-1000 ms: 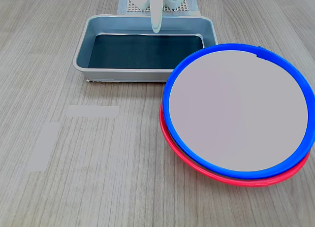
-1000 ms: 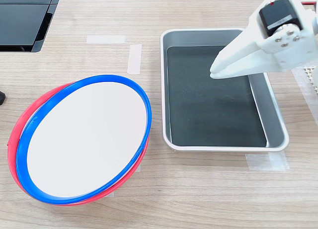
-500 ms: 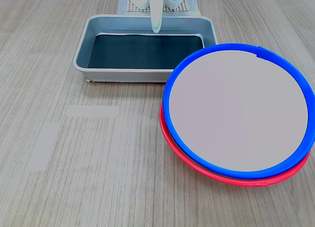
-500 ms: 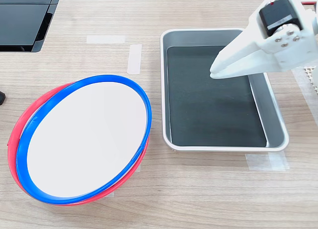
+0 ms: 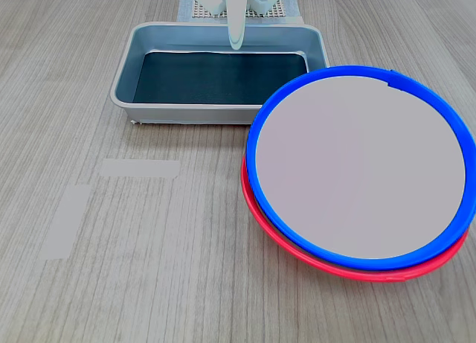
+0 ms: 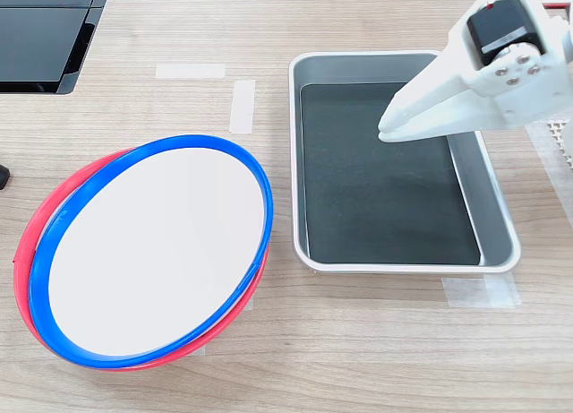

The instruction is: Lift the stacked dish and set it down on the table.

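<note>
Nothing has moved since the earlier frames: arm, plates and tray sit exactly as before. With the grey tray as landmark, the white gripper hangs above its dark bottom, toward the second exterior view's upper right part of the tray, tips pointing to that second exterior view's left. Its jaws are pressed together with no gap showing, holding nothing. In the first exterior view the gripper shows as a narrow white tip over the tray's far wall. The blue-rimmed plate lies beside the tray, at the second exterior view's left, well apart from the gripper. It rests stacked on the red-rimmed plate, slightly offset so a red crescent shows. Both plates sit on the wood-grain table, where 2 pale tape strips lie near the tray.
</note>
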Motion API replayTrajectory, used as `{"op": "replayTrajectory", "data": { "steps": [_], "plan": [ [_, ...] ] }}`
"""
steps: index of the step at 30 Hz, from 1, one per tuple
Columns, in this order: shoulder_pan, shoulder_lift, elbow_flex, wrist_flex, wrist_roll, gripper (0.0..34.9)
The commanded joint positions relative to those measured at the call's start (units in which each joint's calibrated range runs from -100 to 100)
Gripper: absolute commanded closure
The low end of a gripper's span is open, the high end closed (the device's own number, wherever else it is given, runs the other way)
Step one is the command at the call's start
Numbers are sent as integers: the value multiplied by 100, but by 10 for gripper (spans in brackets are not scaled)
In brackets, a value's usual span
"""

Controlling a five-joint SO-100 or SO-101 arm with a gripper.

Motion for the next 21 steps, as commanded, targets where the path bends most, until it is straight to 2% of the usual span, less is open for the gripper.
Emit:
{"op": "replayTrajectory", "data": {
  "steps": [1,6,9,14,18,21],
  "plan": [
    [-38,-34,0,11,5,346],
    [-311,60,-109,-146,-59,347],
    [-358,947,-847,-484,29,345],
    [-527,3070,-2713,-426,156,299],
    [-763,4512,-4279,-5,195,220],
    [-876,5288,-5016,69,230,183]
  ]
}}
